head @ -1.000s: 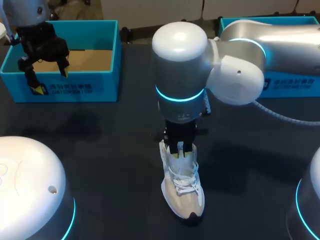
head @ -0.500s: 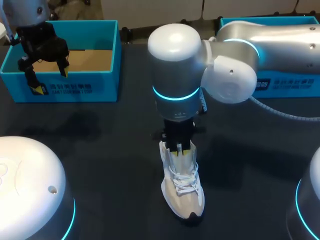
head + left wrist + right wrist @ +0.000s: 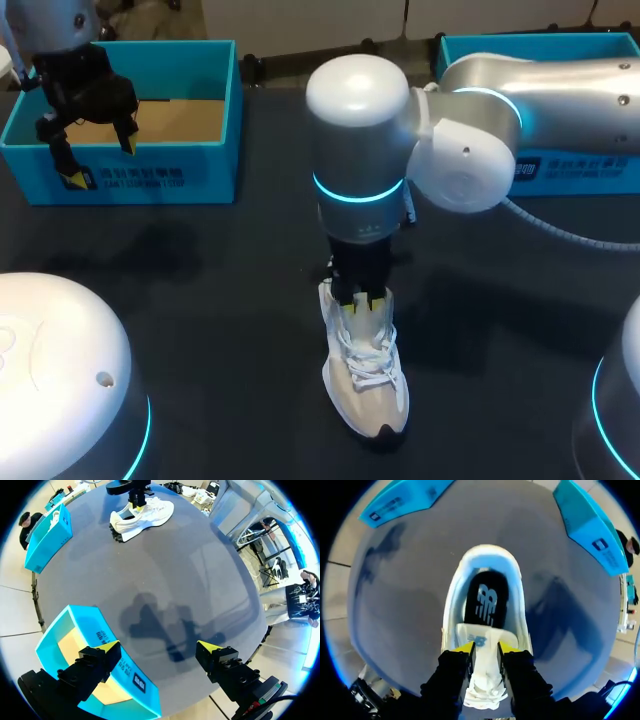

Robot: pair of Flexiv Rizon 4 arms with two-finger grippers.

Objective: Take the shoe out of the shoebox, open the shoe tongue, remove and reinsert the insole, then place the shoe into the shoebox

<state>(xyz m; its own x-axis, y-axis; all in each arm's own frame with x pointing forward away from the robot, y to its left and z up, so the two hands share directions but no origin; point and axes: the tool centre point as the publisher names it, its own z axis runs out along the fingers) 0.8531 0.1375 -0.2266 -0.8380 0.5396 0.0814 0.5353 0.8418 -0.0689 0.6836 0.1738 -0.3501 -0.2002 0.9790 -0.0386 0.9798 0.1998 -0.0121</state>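
Shoe [image 3: 366, 385] comes first: it is white and stands out of its box, close to the near edge of the tabletop [image 3: 220, 300], about in the middle, toe toward that edge. Just behind the laces, the right pincer [image 3: 362, 298] comes straight down onto it from above. Its two yellow tips are nearly closed and pinch the tongue [image 3: 481, 641] from both sides. I think it holds the tongue so it can pull it up and make the hole wider. Deeper inside lies the black insole [image 3: 486, 599], flat in its place and not yet taken out.

Far off, at the far left corner, sits the blue shoebox [image 3: 150, 178] with nothing in it. The left pincer [image 3: 92, 145] hangs over its front wall, spread wide and holding nothing. It looks parked there, out of the way. One other blue box [image 3: 575, 165] sits at the far right corner, partly hidden by the right arm.
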